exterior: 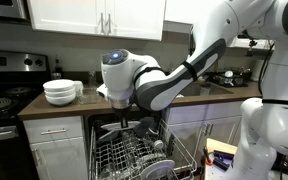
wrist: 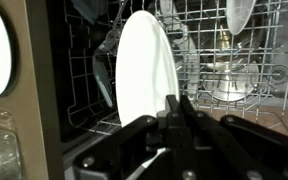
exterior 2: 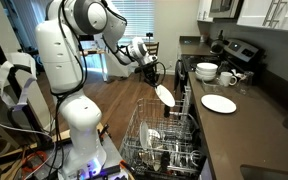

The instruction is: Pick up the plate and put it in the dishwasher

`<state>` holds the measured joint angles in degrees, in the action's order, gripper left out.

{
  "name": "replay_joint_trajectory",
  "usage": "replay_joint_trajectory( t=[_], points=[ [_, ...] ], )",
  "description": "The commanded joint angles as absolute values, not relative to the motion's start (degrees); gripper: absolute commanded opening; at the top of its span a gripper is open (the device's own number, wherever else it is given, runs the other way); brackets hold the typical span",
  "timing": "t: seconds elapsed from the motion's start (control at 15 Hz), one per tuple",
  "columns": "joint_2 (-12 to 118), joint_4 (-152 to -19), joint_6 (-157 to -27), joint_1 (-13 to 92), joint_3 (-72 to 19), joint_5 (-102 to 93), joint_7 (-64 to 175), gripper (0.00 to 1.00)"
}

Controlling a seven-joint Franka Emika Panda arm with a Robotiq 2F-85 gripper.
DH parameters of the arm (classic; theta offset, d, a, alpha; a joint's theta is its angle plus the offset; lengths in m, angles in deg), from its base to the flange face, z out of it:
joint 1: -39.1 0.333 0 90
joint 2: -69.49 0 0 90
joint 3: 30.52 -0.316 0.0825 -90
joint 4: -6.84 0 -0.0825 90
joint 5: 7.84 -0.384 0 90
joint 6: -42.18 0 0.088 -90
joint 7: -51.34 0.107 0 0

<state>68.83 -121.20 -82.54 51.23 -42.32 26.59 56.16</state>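
- The gripper point(wrist: 176, 108) pinches the white plate point(wrist: 142, 65) by its rim, on edge.
- The plate hangs over the dishwasher point(exterior 2: 162, 142) rack point(exterior: 132, 157).
- Stacked bowls point(exterior: 61, 92) sit on the counter point(exterior: 44, 110).

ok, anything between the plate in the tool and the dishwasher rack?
Nothing visible. The plate, clamped in the tool, hangs right above the open dishwasher rack. The loaded dishes sit off to one side of it in the wrist view.

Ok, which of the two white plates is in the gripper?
The plate standing on edge above the dishwasher rack, clamped in the gripper. The other plate lies flat on the counter near the bowls.
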Motion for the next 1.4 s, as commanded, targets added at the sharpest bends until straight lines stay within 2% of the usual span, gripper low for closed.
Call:
replay_joint_trajectory(
  t=[0.0, 0.8, 1.0, 1.33],
  points=[
    [73.0, -123.9, -84.9, 49.7, -40.8, 18.1, 47.8, 0.01],
    [73.9, -124.8, -87.6, 46.1, -35.0, 8.6, 27.6, 0.01],
    [72.7, -122.8, -90.3, 45.1, -34.6, 15.4, 38.0, 0.01],
    [70.1, -121.4, -93.8, 44.7, -34.0, 9.2, 33.1, 0.01]
  ],
)
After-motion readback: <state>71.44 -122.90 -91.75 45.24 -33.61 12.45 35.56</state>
